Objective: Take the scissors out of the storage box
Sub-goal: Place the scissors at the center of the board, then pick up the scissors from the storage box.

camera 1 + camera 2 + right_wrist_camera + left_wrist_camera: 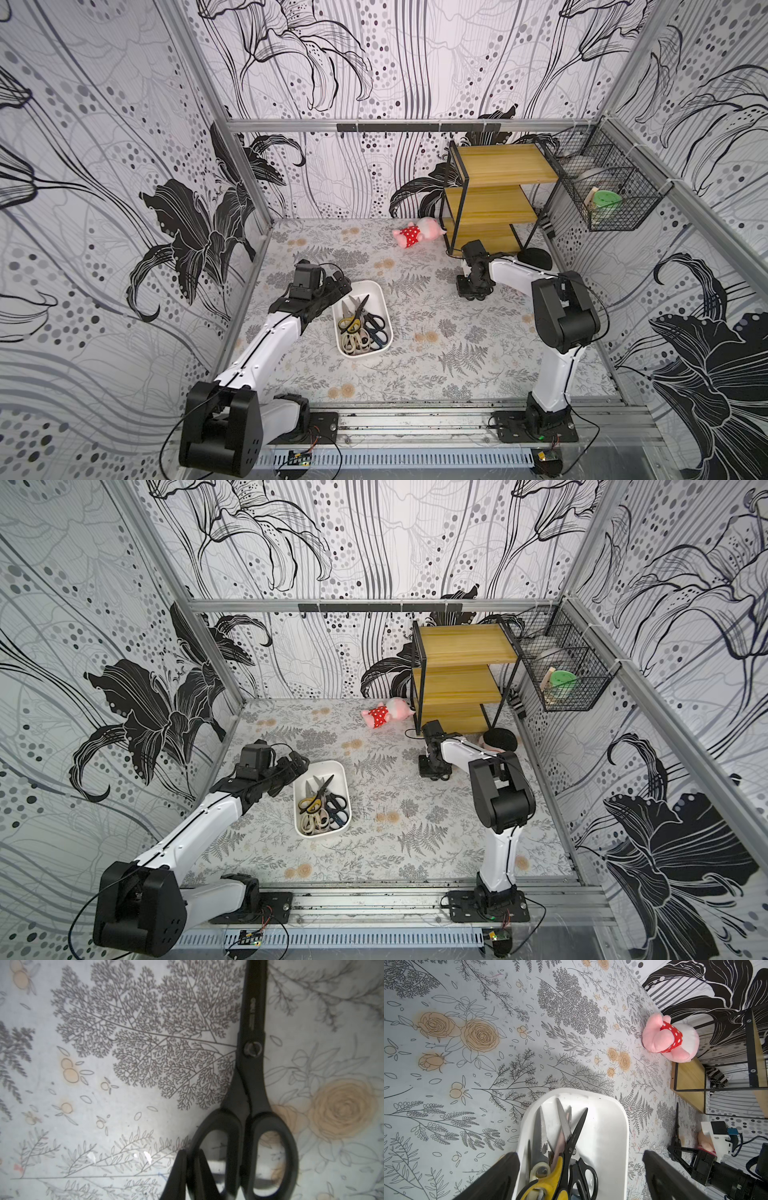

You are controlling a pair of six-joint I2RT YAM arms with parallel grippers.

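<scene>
At the right gripper: shut tight on one handle loop of a black pair, low over the table, well apart from the storage box. Could swivel in so narrow a pinch and land point-first. At the left gripper: spread wide astride the box end, gripping nothing. Risks clamping the walls, or hooking several of the tangled scissors inside and dragging the box.

Left gripper gapes wide; right gripper low, clamped on black scissors
</scene>
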